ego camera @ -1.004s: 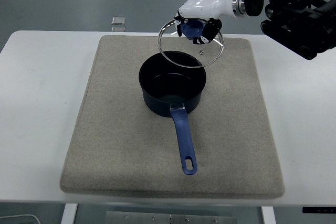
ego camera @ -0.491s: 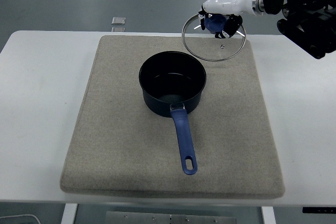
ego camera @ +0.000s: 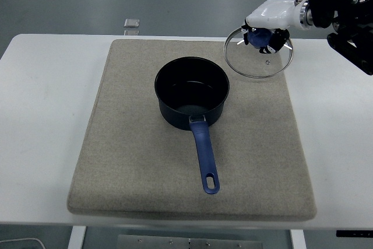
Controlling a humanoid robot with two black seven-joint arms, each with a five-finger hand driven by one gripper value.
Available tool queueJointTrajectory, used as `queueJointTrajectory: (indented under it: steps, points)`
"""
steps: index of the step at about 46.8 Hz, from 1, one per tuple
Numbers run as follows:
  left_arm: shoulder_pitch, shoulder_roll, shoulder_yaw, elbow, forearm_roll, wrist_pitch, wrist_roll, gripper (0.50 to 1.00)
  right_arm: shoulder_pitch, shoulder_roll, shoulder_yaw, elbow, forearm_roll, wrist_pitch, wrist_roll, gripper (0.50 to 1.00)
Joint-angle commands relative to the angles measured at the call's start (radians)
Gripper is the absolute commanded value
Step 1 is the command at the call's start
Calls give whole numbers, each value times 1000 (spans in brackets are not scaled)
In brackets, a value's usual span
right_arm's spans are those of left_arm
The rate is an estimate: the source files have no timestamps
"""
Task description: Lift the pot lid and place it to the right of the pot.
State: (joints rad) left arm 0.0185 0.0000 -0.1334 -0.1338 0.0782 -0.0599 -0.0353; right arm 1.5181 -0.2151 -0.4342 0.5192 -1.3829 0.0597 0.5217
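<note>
Over the last second I carried the glass lid (ego camera: 258, 55) rightward, off the open blue pot (ego camera: 192, 90); it now hung tilted above the grey mat (ego camera: 134, 155), up and right of the pot and well clear of its rim, so only lowering seemed left. My right hand (ego camera: 267, 27) had its fingers (ego camera: 274, 44) clamped on the lid's blue knob

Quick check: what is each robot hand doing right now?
Left robot hand: not in view.
Right robot hand: shut on the glass lid by its blue knob, held in the air to the right of the pot.
</note>
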Motion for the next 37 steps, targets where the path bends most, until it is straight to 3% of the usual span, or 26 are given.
queueJointTrajectory:
  steps: [1,21,37]
  points:
    - [0,0,0,0,0,0,0,1000,-1,-7,-26,1,-1,-12,14,500]
    - [0,0,0,0,0,0,0,1000,-24,-40,-100,8,4,-15,87,500]
    - [0,0,0,0,0,0,0,1000,-26,-92,-109,39,1,-20,89,500]
